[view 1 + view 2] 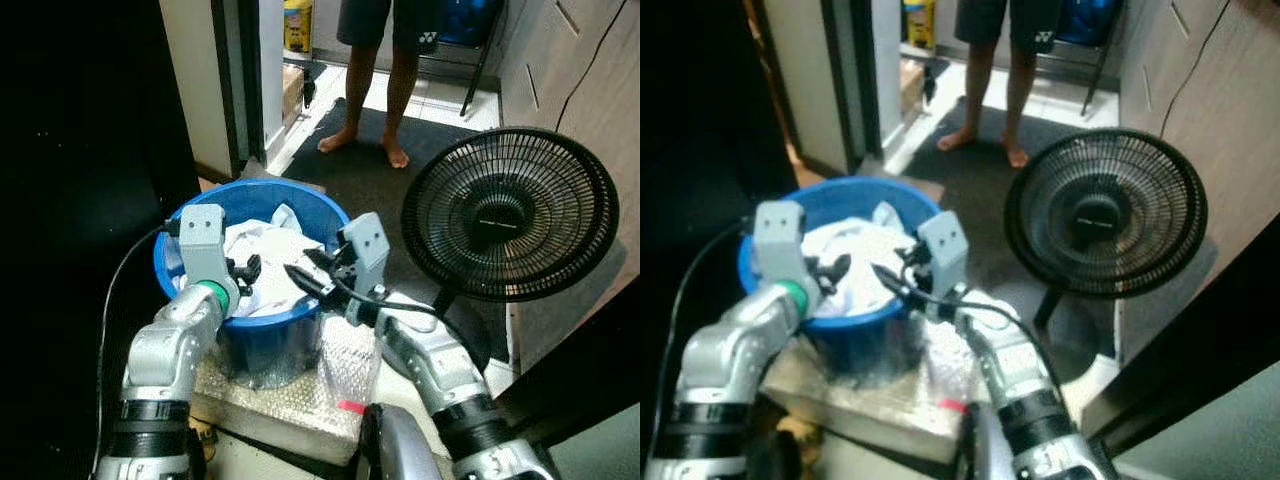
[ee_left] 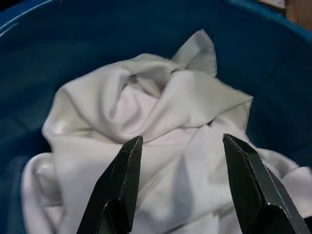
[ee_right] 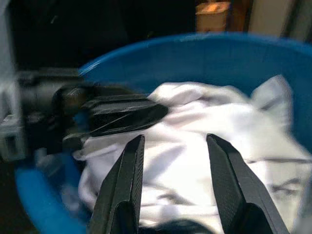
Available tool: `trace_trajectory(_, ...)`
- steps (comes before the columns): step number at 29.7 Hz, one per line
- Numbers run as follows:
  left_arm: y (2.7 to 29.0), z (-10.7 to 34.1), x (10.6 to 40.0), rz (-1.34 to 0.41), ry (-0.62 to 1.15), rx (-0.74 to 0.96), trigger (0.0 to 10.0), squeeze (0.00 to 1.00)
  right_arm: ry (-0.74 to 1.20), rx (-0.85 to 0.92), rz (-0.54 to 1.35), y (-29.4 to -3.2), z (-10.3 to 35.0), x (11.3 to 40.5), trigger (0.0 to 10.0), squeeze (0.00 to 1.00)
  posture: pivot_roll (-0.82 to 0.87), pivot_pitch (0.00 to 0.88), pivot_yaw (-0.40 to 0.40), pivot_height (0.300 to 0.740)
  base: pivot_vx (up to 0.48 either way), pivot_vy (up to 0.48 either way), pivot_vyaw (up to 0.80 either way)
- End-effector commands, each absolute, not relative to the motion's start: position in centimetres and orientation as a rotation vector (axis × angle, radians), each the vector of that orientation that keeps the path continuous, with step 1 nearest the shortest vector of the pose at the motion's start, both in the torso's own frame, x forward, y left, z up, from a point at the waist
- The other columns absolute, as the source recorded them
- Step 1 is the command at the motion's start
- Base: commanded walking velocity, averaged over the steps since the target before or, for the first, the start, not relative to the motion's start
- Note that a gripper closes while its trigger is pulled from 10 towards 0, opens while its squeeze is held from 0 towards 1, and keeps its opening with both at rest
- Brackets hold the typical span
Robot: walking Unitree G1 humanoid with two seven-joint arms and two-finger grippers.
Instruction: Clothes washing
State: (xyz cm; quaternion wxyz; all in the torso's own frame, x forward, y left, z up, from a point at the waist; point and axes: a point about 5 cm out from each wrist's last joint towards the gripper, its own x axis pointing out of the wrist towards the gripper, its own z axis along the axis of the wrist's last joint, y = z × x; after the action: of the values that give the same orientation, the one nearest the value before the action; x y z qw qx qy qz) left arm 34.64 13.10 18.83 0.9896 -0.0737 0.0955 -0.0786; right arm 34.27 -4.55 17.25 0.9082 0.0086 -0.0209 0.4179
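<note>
1. A round blue plastic tub [image 1: 190, 262] is seen directly before the robot, set on a block wrapped in clear bubble wrap [image 1: 300, 395]; a crumpled white cloth [image 2: 161, 126] is heaped inside the tub.
2. The left gripper [image 1: 245, 272] is held over the near left rim of the tub, just above the cloth; its two black fingers [image 2: 119, 180] are spread apart, with nothing between them.
3. The right gripper [image 1: 300, 277] is held over the near right rim, pointed towards the left gripper and close to it; its fingers [image 3: 124, 185] are likewise parted and nothing is gripped.
4. A black round-grilled pedestal fan [image 1: 510, 215] stands to the right of the tub; a person's bare legs [image 1: 375, 95] are seen on a dark mat [image 1: 350, 175] beyond.
</note>
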Motion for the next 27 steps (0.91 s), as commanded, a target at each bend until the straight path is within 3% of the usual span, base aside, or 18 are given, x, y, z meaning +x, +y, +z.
trace_trajectory(1,12.5,17.2,34.7,-0.154,0.251,-0.133,10.0,0.00,-0.033,0.010,0.863,-4.1,16.9,34.3,10.0,0.00,0.09,0.138,-0.042,0.486,0.000,0.000,0.00)
trace_trajectory(10,10.5,21.7,35.7,-0.284,0.003,0.026,10.0,0.00,-0.036,0.020,0.791,-4.9,16.6,34.8,10.0,0.00,0.07,0.146,-0.034,0.486,0.000,0.000,0.00)
trace_trajectory(22,11.5,20.6,38.8,-0.181,0.129,-0.014,10.0,0.00,-0.028,0.023,0.783,-5.1,16.2,34.9,10.0,0.00,0.06,0.171,-0.041,0.486,0.000,0.000,0.00)
trace_trajectory(27,14.3,21.0,40.3,-0.076,0.171,-0.077,10.0,0.00,-0.015,0.018,0.777,-5.3,15.7,34.9,10.0,0.00,0.06,0.182,-0.047,0.486,0.000,0.000,0.00)
